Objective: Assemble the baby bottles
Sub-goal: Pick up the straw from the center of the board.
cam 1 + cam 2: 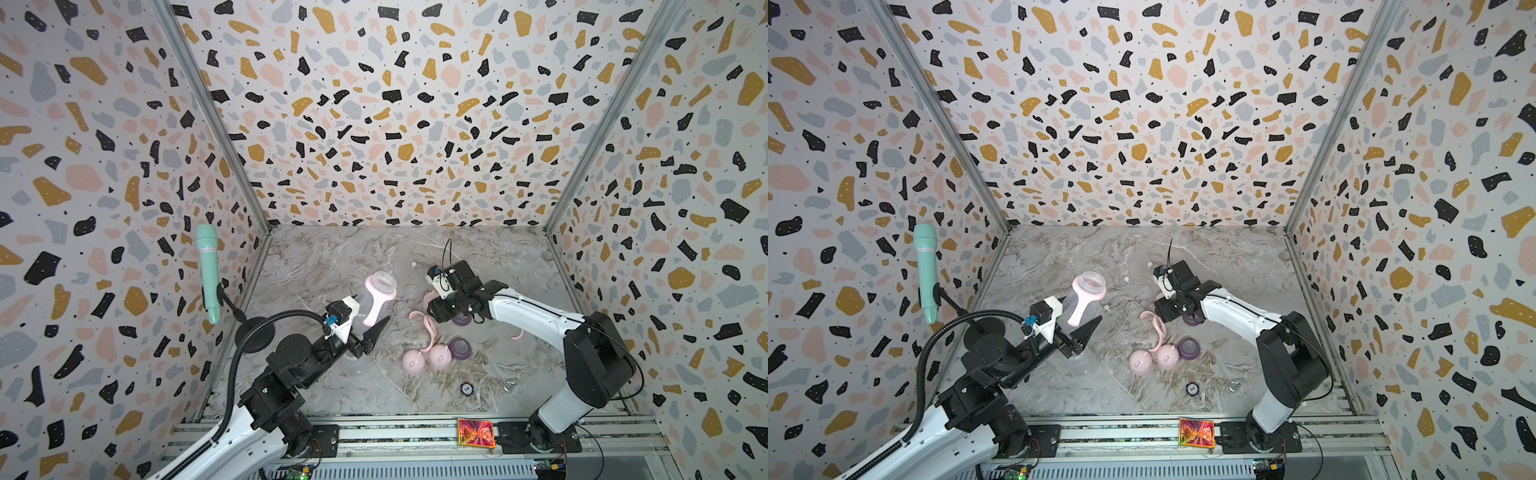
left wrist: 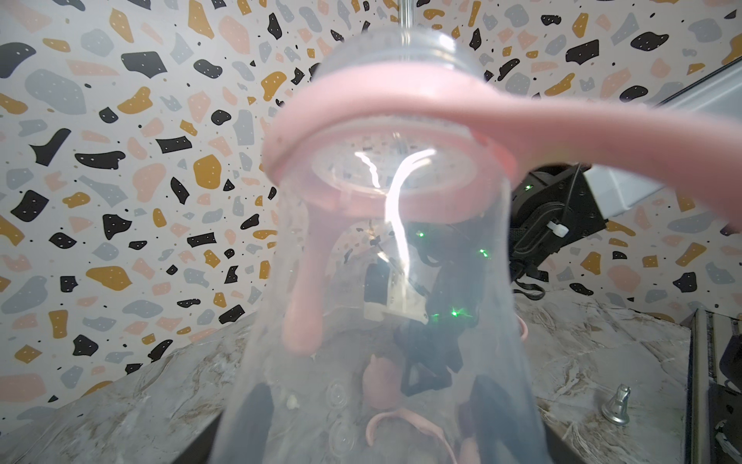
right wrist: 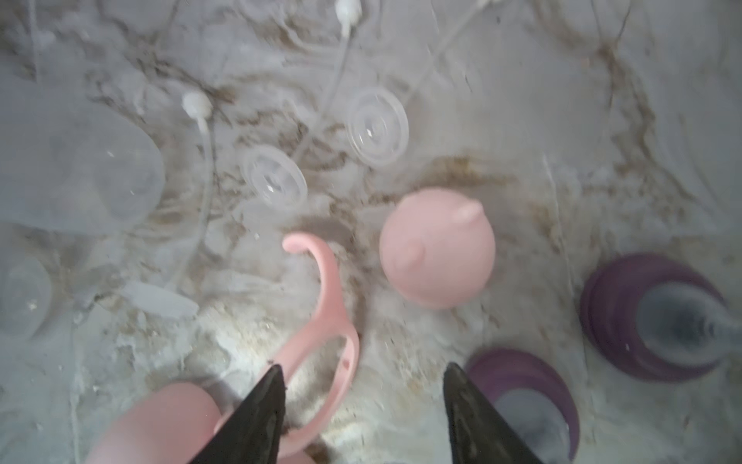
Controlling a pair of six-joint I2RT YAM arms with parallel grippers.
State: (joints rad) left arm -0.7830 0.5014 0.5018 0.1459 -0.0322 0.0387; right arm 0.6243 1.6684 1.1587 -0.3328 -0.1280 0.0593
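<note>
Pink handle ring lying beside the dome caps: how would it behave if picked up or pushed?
The pink handle ring has thin, curved handles, so it probably flexes under a pinch. Slim and open-centred, it looks light. Lying flat on the marble table, it would likely slide, not roll, when nudged.

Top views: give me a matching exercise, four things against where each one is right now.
1. clear bottle
2. pink dome caps
3. loose pink handle ring
4. mint-green microphone

A. on a gooseneck stand
B. flat on the table, at the open right gripper
C. held off the table in the left gripper
D. side by side on the table

Pairs: 1-C, 2-D, 3-B, 4-A.
</note>
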